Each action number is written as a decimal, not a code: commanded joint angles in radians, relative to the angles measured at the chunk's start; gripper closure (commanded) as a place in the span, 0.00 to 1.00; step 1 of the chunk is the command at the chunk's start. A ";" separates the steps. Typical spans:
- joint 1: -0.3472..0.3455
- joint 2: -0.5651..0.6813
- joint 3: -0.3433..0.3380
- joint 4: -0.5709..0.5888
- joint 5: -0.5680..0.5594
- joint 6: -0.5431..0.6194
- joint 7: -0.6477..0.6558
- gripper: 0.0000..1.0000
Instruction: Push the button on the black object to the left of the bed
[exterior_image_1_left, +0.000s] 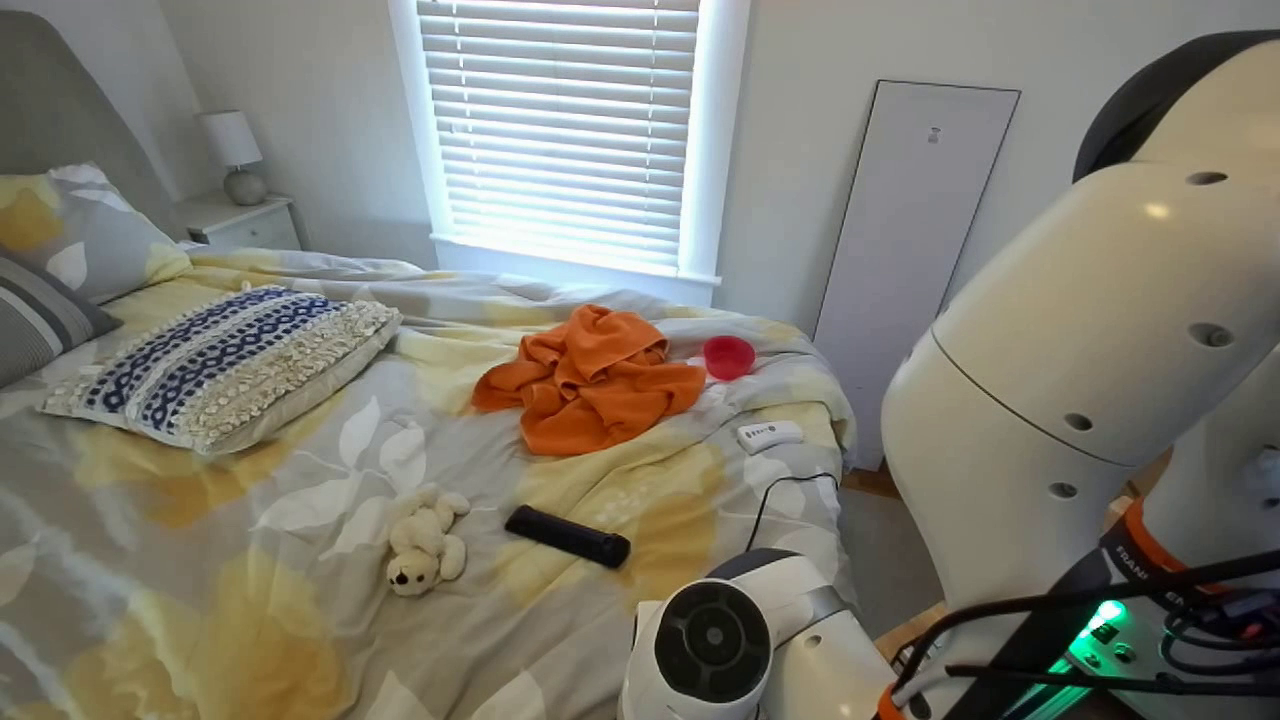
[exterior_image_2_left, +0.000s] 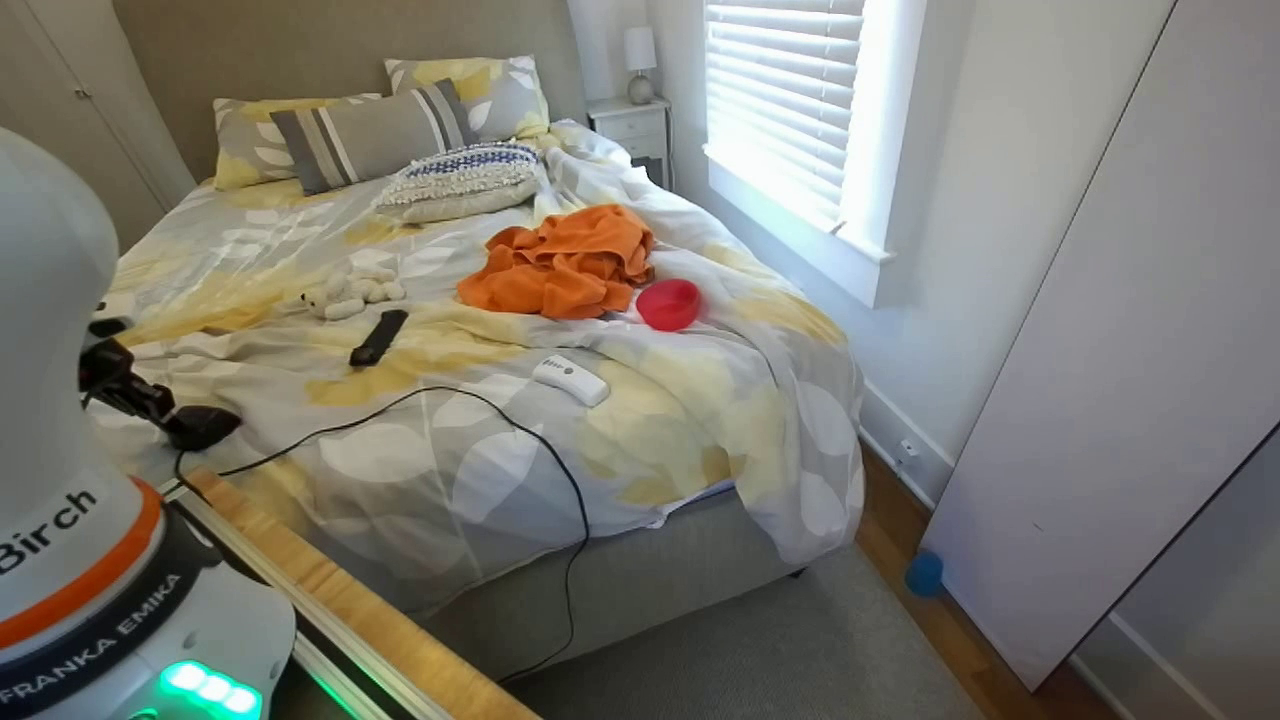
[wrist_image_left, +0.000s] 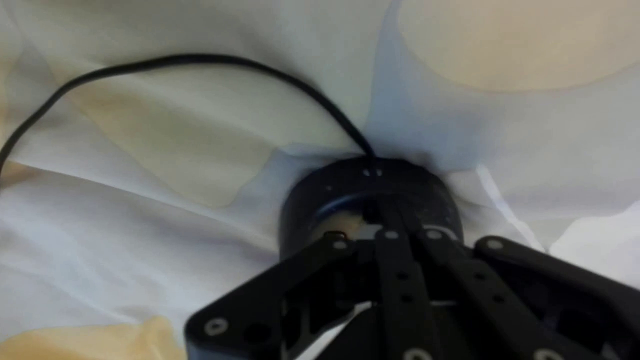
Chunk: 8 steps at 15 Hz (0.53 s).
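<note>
The slim black bar (exterior_image_1_left: 567, 536) lies on the bed (exterior_image_1_left: 520, 640), beside the cream stuffed toy (exterior_image_1_left: 427, 540). The bar (exterior_image_2_left: 378, 338) and bed (exterior_image_2_left: 640, 450) also show in an exterior view. A round black device (wrist_image_left: 320, 187) with a thin cable rests on the bedding under my gripper in the wrist view; it also shows near the bed's edge in an exterior view (exterior_image_2_left: 205, 428). My gripper (wrist_image_left: 395, 207) is shut, its fingertips together over the device. It is partly visible in an exterior view (exterior_image_2_left: 165, 408). Whether the tips touch the device cannot be told.
An orange cloth (exterior_image_1_left: 590, 380), a red bowl (exterior_image_1_left: 729, 357) and a white remote-like object (exterior_image_1_left: 769, 435) lie on the bed. The black cable (exterior_image_2_left: 560, 455) runs across the bedding and over its edge. A wooden table edge (exterior_image_2_left: 330, 590) stands by the robot base.
</note>
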 joint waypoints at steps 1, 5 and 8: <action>-0.008 0.055 0.026 0.040 0.070 0.066 -0.037 1.00; 0.018 0.024 -0.011 0.020 0.093 0.060 -0.052 1.00; 0.043 -0.036 -0.066 -0.015 0.077 0.036 -0.055 1.00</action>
